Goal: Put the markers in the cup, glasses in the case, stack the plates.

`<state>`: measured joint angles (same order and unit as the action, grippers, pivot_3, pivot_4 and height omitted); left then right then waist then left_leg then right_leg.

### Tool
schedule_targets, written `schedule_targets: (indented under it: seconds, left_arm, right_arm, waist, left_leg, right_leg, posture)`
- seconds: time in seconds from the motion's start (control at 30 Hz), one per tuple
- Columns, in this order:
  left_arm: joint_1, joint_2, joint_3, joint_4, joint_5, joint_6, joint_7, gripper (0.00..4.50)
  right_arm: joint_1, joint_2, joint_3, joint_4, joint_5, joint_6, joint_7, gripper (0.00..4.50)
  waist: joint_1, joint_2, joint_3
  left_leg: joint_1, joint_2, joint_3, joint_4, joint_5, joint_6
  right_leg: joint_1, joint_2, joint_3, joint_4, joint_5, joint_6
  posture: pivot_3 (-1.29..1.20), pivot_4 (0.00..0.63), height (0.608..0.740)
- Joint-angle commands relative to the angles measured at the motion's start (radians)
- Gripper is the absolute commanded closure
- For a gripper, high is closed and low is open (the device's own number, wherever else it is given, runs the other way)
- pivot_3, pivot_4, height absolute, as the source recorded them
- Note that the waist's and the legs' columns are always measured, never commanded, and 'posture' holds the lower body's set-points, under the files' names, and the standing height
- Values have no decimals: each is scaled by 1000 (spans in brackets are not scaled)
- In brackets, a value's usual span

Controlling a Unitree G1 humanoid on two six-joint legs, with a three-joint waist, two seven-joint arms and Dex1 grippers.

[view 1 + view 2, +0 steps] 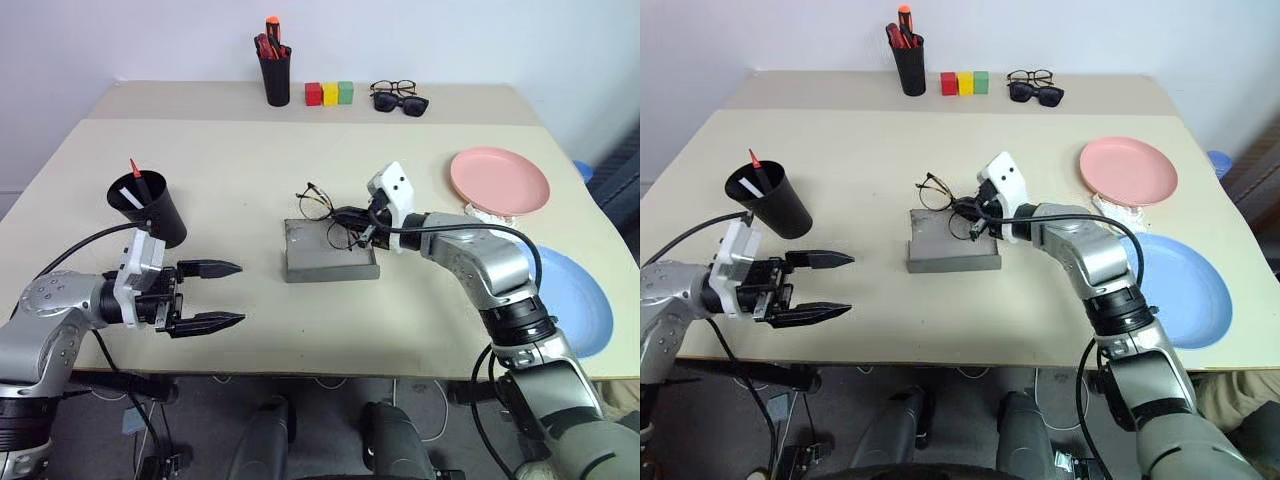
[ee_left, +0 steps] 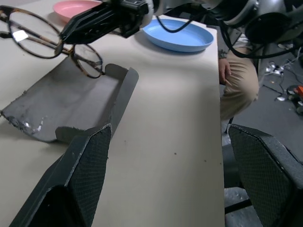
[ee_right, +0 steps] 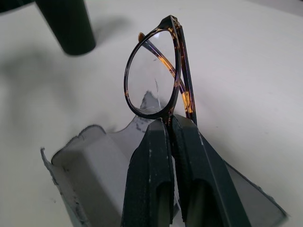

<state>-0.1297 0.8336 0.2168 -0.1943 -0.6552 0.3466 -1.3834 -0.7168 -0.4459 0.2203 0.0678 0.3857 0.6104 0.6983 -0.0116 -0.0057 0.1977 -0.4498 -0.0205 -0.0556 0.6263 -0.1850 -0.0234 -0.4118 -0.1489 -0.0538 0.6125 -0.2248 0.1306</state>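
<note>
Glasses, thin tortoiseshell wire with roundish clear lenses, hang above the open grey case mid-bench, pinched by the right claw, arm reaching in level from the right. Left claw hovers wide beside the black cup, holding nothing. Left wrist view: frames over the case lid. Right wrist view: fingers clamped on the rim, lens upright.

Matt plastics, glossy frame, smooth tabletop

The tabletop is smooth, matt beige; the case is dull grey with rough, chipped edges; the glasses have a glossy tortoiseshell rim and clear lenses; the right claw wears textured black pads; the plates look satin plastic.
</note>
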Motion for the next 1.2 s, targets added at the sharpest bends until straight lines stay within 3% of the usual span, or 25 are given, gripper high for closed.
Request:
schedule_targets:
  seconds: [0.03, 0.23, 0.33, 0.43, 0.63, 0.73, 0.83, 0.93, 1.03, 1.2]
  left_arm:
    - [-17, 5, 14, -3, 2, -31, -1, 470]
    - [-26, -14, 15, 16, 19, -58, 38, 470]
    - [-51, -23, 3, 48, 38, -76, 55, 470]
    - [-115, -38, -20, 98, 64, -85, 78, 470]
    - [-348, -89, -132, 259, 225, -136, 188, 470]
    - [-539, -167, -218, 431, 331, -171, 248, 470]
    - [-716, -254, -297, 659, 445, -248, 288, 1412]
    - [-896, -353, -386, 916, 578, -351, 341, 2917]
    - [-1013, -430, -426, 1126, 657, -428, 392, 4469]
    - [-1120, -512, -472, 1358, 761, -530, 424, 4469]
  right_arm:
    - [-16, -6, 7, -9, -28, -26, 55, 4440]
    - [38, -86, 39, -113, -29, 49, 168, 4440]
    - [52, -98, 37, -137, -34, 74, 174, 3535]
    - [75, -100, 10, -161, -73, 45, 128, 2193]
    - [191, -140, -171, -313, -23, 9, 86, 2193]
    - [385, -264, -244, -446, -92, -71, 101, 2193]
    - [599, -314, -361, -560, -77, -97, 96, 2104]
    - [853, -294, -491, -637, -64, -194, 116, 2104]
    - [1005, -249, -556, -650, -64, -298, 122, 2104]
    - [1113, -178, -612, -695, -29, -367, 98, 2104]
  waist:
    - [-1, 0, 0]
    - [-1, 0, 0]
    - [-2, 0, 0]
    - [-1, 0, 0]
    - [23, 0, 1]
    - [43, -1, 0]
    - [55, -4, 0]
    - [58, -6, 0]
    - [46, -8, 1]
    - [23, -8, 2]
  left_leg:
    - [0, 0, 0, 0, 0, 0]
    - [1, 1, -1, 0, 0, 0]
    - [1, 1, -1, 0, 0, 0]
    - [1, 1, -1, 0, 0, 0]
    - [0, 0, -1, 0, 1, -1]
    - [0, -1, 0, 1, 1, -1]
    - [0, -1, 1, 2, 1, -1]
    - [-1, -1, 2, 2, 1, -1]
    - [0, -1, 2, 3, 1, -1]
    - [1, 0, 1, 3, 0, -1]
  right_leg:
    - [1, 0, 0, 0, 0, 0]
    - [2, 1, 0, 2, 0, 0]
    - [2, 1, 0, 2, 0, 0]
    - [2, 1, 0, 2, 0, 0]
    - [3, 1, 0, 2, 0, 2]
    - [5, 1, 0, 2, 1, 6]
    - [7, -1, -2, 0, 0, 8]
    - [7, -1, -1, 0, 0, 9]
    - [7, -1, -1, 0, -2, 12]
    - [7, -1, -2, 0, -2, 12]
  posture:
    - [0, 150, 740]
    - [0, 150, 740]
    - [0, 150, 740]
    - [0, 150, 740]
    - [0, 150, 740]
    - [0, 150, 740]
    - [0, 150, 740]
    - [0, 150, 740]
    - [0, 150, 740]
    - [0, 150, 740]
